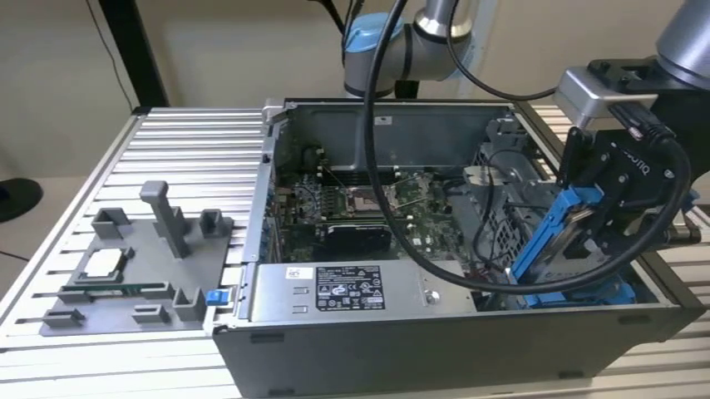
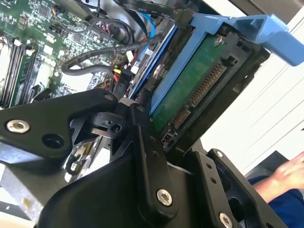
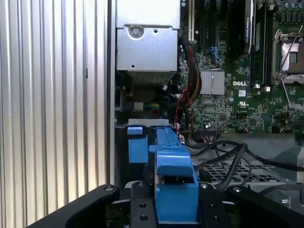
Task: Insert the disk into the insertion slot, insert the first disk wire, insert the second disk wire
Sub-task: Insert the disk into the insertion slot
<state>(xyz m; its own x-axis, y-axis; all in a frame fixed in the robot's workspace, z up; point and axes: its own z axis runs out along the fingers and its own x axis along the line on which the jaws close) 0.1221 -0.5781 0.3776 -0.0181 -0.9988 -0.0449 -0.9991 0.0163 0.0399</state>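
Disk in gripper, at a tilt above computer case

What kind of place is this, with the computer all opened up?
Probably a robot lab or test workshop. A robot arm's gripper holds a blue-framed disk at an open computer case, which sits on a ribbed metal table beside a grey parts holder.

Arm bent over; gripper pointing down, jaws clamped on disk.
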